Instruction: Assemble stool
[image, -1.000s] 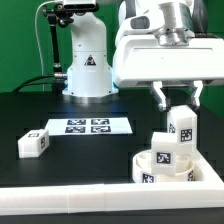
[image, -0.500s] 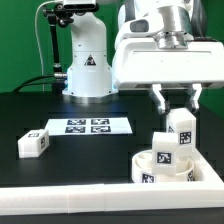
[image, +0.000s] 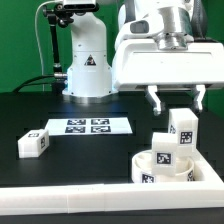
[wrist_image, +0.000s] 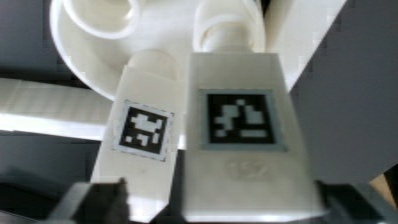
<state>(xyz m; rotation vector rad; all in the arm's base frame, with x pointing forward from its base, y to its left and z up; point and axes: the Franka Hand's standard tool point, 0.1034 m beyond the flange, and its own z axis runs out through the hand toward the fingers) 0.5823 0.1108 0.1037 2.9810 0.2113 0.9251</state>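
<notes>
Gripper (image: 178, 103) hangs with jaws spread wide, holding nothing, just over the top of the taller upright leg (image: 182, 127), which stands beside a second leg (image: 162, 146) on the round seat (image: 165, 172) at the exterior view's near right, while a third leg (image: 33, 143) lies well apart on the left.

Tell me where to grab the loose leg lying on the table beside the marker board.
Best bet: grip the loose leg across its two long side faces, coming straight down from above. It lies flat on the table, tagged face up, with nothing crowding its sides.
</notes>
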